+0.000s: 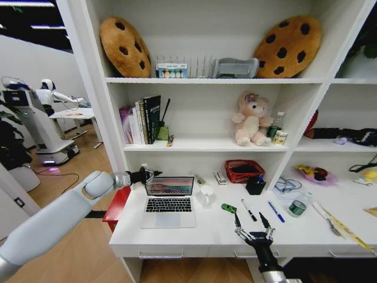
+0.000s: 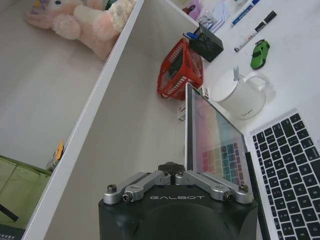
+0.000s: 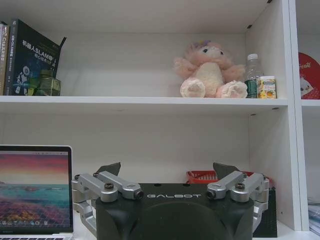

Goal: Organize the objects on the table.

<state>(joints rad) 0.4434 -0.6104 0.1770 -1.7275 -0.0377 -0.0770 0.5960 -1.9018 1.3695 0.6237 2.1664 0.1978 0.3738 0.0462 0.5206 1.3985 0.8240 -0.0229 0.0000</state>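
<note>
Your left claw sits pinched shut at the laptop's top-left screen corner, at nine o'clock on the worktop. Your right claw hovers spread wide at six o'clock. The black pen cup holds a blue pen at one o'clock; beside it sits the red basket, contents unclear.

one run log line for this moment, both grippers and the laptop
left gripper: shut, at top left corner of laptop lid | right gripper: open, above desk front edge | laptop: open, screen lit
</note>
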